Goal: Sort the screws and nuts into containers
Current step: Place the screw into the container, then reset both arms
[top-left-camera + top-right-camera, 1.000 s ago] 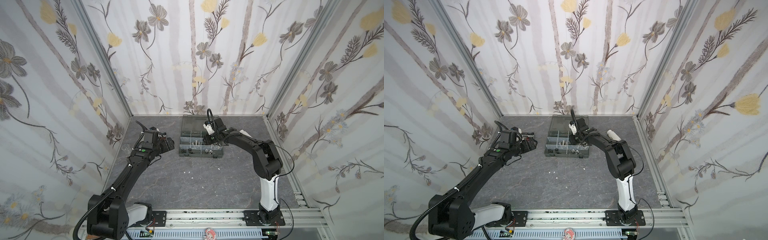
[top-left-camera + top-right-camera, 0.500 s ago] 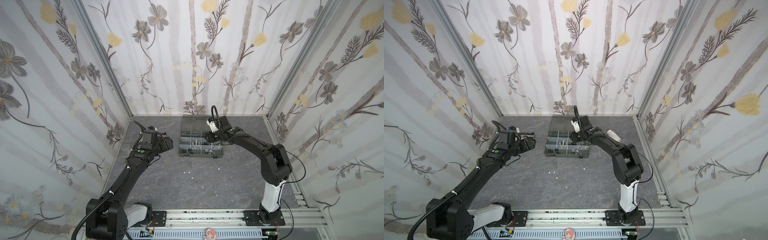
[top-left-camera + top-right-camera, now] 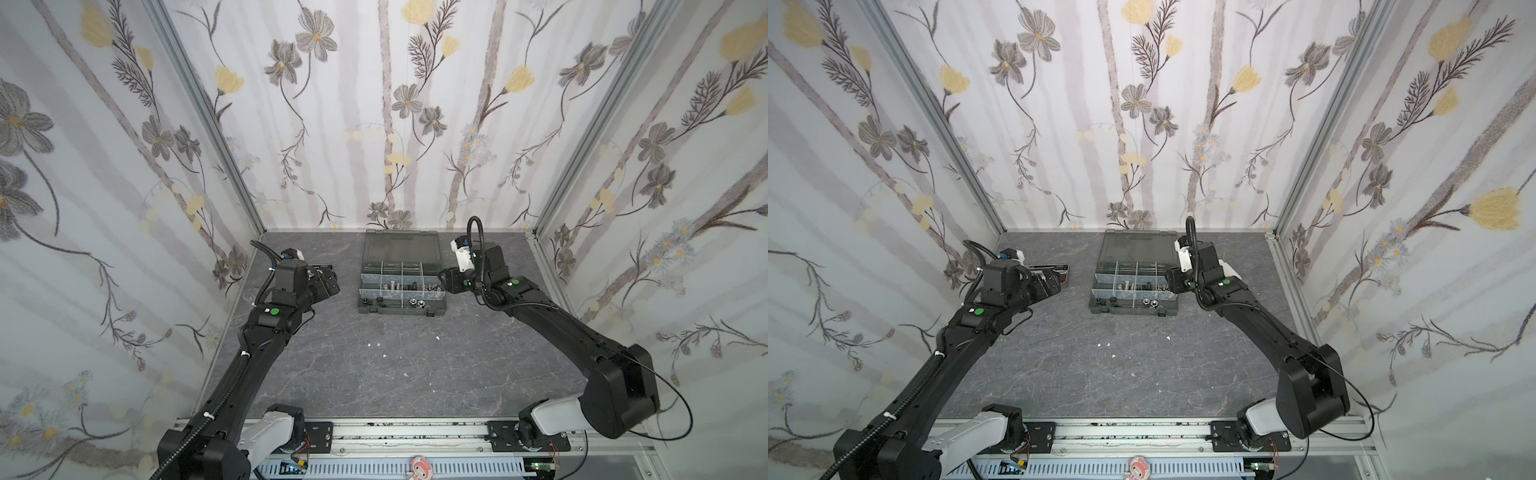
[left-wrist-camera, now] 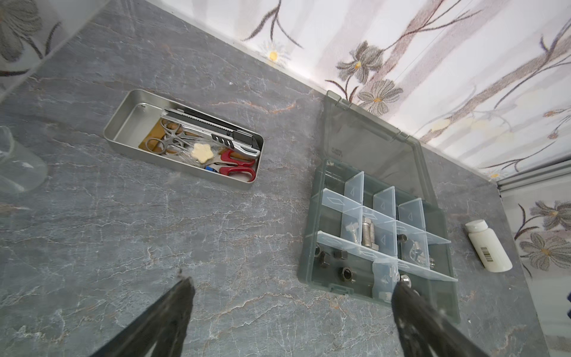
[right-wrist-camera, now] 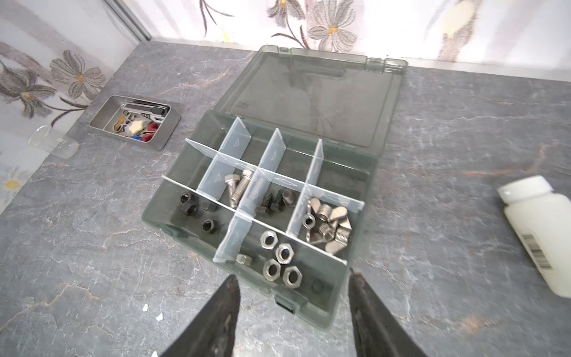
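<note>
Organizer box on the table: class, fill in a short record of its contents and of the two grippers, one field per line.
lid: open, flat behind the organizer box
far row: looks empty
silver hex bolts: middle row, own compartment
black screws: next compartment along
wing nuts: middle row, end compartment
black hex nuts: near row, one compartment
silver hex nuts: near row, the other compartment
left gripper: open, empty
right gripper: open, empty
</note>
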`<state>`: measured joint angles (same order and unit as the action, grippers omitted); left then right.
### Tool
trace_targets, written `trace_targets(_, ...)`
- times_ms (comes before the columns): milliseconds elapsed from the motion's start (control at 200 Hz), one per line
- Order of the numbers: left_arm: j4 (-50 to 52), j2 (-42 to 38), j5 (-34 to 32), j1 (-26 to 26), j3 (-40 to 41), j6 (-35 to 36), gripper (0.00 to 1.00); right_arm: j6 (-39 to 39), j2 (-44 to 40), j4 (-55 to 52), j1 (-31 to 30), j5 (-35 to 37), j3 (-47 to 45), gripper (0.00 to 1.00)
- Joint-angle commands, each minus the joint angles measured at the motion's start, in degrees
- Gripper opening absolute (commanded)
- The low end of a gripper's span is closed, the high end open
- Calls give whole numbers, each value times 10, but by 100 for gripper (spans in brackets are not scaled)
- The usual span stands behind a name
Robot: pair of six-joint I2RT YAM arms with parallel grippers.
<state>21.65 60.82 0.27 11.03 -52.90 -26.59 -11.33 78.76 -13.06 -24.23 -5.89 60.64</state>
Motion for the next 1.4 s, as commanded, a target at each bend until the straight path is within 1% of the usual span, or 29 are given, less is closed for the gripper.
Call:
trace_targets(0, -9, -17, -56, -1, 8, -10, 100, -18, -55, 39, 12, 45, -45, 67)
trace_targets(65, -32, -38, -83, -1, 32, -7, 100, -19, -94, 52, 18, 76, -81, 75)
trace_targets(115, -65, -57, -95, -1, 60, 0, 100, -23, -121, 62, 20, 111, -106, 86)
trace_targets(130, -77, -64, -98, -1, 70, 2, 100, -25, -129, 66, 20, 120, -114, 91)
trace_targets(140, -85, -68, -100, -1, 77, 3, 100, -26, -134, 69, 20, 126, -119, 96)
trace_targets(160, -101, -77, -102, -1, 89, 5, 100, -28, -145, 76, 20, 136, -129, 100)
trace_targets(275, -170, -119, -134, -1, 145, 1, 100, -37, -198, 106, 22, 182, -170, 100)
trace_targets(295, -183, -127, -139, -1, 157, 0, 100, -38, -206, 109, 22, 189, -192, 100)
trace_targets(420, -294, -183, -150, -1, 240, 2, 100, -28, -249, 136, 23, 237, -233, 100)
trace_targets(490, -345, -206, -175, -1, 282, -2, 100, -15, -273, 165, 23, 266, -262, 100)
trace_targets(550, -369, -210, -200, -1, 304, -1, 100, -10, -292, 187, 24, 294, -290, 100)
trace_targets(619, -381, -196, -211, -1, 316, 13, 100, 5, -319, 262, 23, 320, -348, 100)
trace_targets(724, -402, -161, -217, -1, 332, 44, 100, 39, -380, 394, 23, 334, -451, 100)
trace_targets(799, -441, -139, -244, -2, 351, 60, 100, 60, -420, 511, 24, 324, -528, 100)
trace_targets(864, -497, -121, -248, -5, 374, 78, 100, 84, -437, 632, 24, 310, -599, 100)
trace_targets(924, -583, -102, -246, -7, 406, 97, 100, 100, -426, 723, 26, 324, -640, 100)
trace_targets(979, -669, -78, -244, -7, 432, 118, 100, 122, -396, 739, 31, 350, -640, 100)
trace_targets(1059, -685, -20, -263, -11, 406, 135, 100, 162, -336, 740, 41, 358, -625, 100)
trace_targets(1129, -708, 32, -259, -11, 386, 164, 100, 181, -285, 767, 48, 367, -623, 99)
trace_targets(1234, -738, 104, -254, -14, 359, 205, 100, 189, -211, 837, 59, 384, -627, 100)
trace_targets(1289, -751, 141, -242, -20, 346, 220, 100, 188, -172, 879, 66, 389, -628, 100)
trace_targets(1394, -779, 192, -214, -39, 335, 226, 100, 191, -96, 971, 80, 392, -633, 99)
